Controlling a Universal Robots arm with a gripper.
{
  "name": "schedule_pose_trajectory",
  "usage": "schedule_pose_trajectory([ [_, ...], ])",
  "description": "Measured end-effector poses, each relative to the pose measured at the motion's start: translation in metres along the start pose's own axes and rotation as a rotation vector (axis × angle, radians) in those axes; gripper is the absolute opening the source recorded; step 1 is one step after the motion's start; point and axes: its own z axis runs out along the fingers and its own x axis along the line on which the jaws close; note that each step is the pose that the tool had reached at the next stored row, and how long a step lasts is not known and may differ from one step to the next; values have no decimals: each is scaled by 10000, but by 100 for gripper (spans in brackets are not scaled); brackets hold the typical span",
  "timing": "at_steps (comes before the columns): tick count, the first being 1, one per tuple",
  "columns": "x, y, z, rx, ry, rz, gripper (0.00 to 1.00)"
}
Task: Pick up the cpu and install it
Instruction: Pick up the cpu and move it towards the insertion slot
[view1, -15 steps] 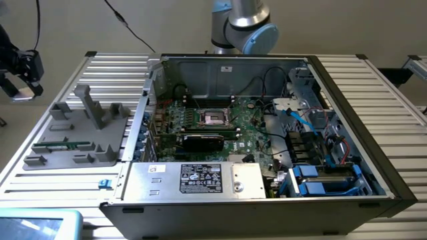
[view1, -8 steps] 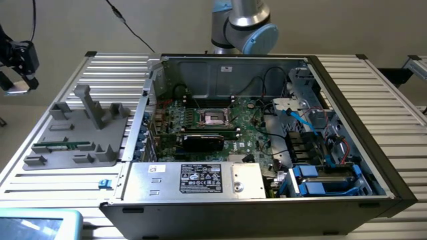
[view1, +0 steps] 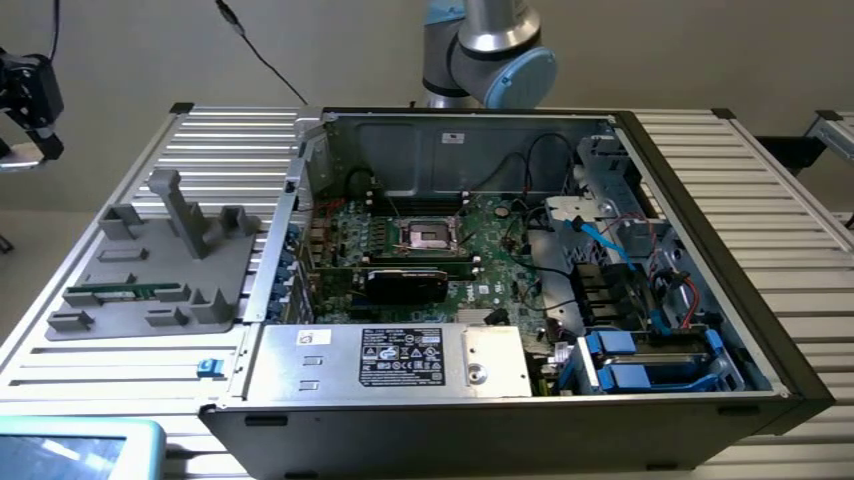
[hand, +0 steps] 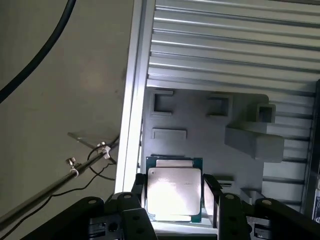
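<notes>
**Cpu held in the gripper, off to the side of the open computer case**

**Cpu** (hand: 174, 192): a flat square chip with a silvery-grey metal top, a thin rim and glare across the lid. It sits between the fingers (hand: 140, 192) of the gripper (hand: 174, 186), which pinch it by two opposite edges, one dark finger on each side. In the wrist view the fixture tray (hand: 200, 125) lies behind it, and the chip is over the tray's edge.

**Gripper, exterior view:** a black unit at the exterior view's far left, beyond the worktop (view1: 227, 140) edge and well apart from the case.

**Arm** (view1: 487, 50): its grey and blue joint stands behind the case.

**Fixture tray:** a grey moulded piece with upright posts and shallow pockets. It lies on the ribbed metal worktop just beside the case, on the exterior view's left. A long green memory stick (view1: 123, 293) lies in one of its slots.

**Computer case** (view1: 441, 140): it lies on its side with the panel off, so the green motherboard is exposed.

**Socket** (view1: 430, 235): a dark square in a metal frame near the middle of the board (well apart from the cpu).

**Also inside the case:**
- a black card (view1: 407, 282) just below the socket
- a silver power supply (view1: 387, 360) with a label, at the near wall
- blue drive caddies (view1: 641, 365) on the exterior view's right

**Wrist view, beside the worktop:** bare floor, crossed by a dark cable (hand: 40, 50) and a thin metal rod (hand: 50, 190).
</notes>
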Motion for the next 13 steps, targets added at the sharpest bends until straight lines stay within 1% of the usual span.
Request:
schedule_pose_trajectory([
  [2,1,4,-54,10,-1,1,54],
  [5,2,8,-109,22,0,2,54],
  [10,2,15,-240,53,2,2,54],
  [13,2,17,-278,66,3,2,54],
])
